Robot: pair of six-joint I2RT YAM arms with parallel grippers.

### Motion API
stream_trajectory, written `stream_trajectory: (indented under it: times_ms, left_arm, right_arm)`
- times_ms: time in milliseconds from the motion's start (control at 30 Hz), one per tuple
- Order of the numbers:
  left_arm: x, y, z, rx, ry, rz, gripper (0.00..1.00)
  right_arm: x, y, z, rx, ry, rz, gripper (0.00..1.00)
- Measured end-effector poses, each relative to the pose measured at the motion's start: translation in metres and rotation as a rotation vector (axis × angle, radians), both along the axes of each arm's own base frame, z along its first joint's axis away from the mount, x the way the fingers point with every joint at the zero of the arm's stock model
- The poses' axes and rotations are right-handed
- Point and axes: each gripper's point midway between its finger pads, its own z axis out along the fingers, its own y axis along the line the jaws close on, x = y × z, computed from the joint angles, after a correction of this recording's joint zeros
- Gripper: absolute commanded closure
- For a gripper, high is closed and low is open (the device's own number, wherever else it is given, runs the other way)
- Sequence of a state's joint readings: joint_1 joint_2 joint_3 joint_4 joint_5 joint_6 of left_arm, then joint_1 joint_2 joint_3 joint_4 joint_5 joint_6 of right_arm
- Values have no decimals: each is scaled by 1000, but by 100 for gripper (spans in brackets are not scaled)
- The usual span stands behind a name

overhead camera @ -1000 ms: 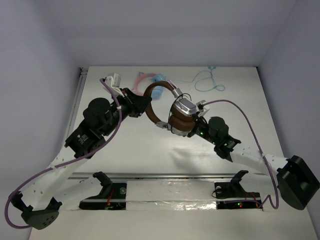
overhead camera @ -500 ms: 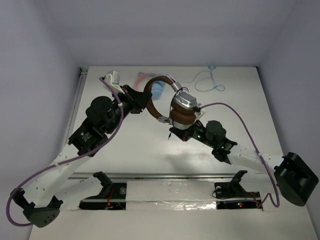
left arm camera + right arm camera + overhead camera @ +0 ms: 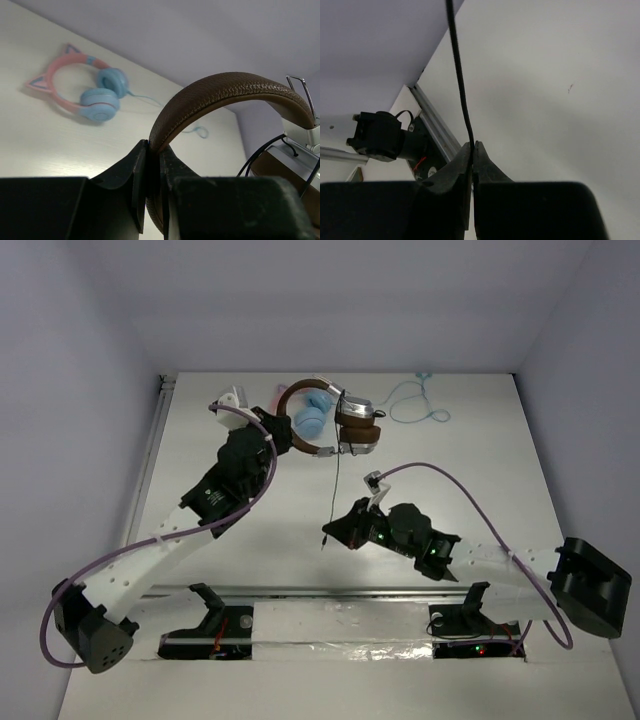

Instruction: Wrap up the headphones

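Note:
The headphones (image 3: 330,422) with brown headband (image 3: 225,90), brown pads and silver cups hang in the air near the table's far middle. My left gripper (image 3: 283,430) is shut on the headband; in the left wrist view the band rises from between its jaws (image 3: 152,150). The thin black cable (image 3: 336,475) runs straight down from the cups to my right gripper (image 3: 331,530), which is shut on it. In the right wrist view the cable (image 3: 459,75) runs up from the closed right gripper (image 3: 472,146). A short cable end hangs below the right gripper.
Pink cat-ear headphones with light blue cups (image 3: 92,90) lie at the back, partly hidden behind the brown ones in the top view (image 3: 312,412). Their pale blue cable (image 3: 415,400) loops at the back right. A metal rail (image 3: 300,592) runs along the near edge.
My left gripper carried the headphones toward the back of the table. My right gripper came away from the ear cups, moved toward the near edge and now pinches the cable, drawn out straight.

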State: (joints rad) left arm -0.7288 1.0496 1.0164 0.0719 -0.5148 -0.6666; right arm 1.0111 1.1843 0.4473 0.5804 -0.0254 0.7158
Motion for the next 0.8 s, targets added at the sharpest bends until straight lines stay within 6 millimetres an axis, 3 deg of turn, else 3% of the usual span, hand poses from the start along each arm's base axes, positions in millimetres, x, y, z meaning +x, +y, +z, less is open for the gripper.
stream_trajectory:
  times_ms: [200,367,500,567,800]
  left_arm:
    - [14,18,-56,107,64,135,100]
    - [12,32,-96,189,106,189,100]
    - [8,37,-114,240,118,211,100]
    - [4,35,-119,262,115,213,100]
    - [-27,0,-155,365,132,122,100]
  right_arm:
    - [-17,1,-3,-30,35,1,100]
    - [-26,-2,11,-15,41,11,100]
    - [-26,0,31,-12,36,13,100]
    - [-24,3,44,-8,25,15,100]
    - [-9,12,83,-12,-34,-21,100]
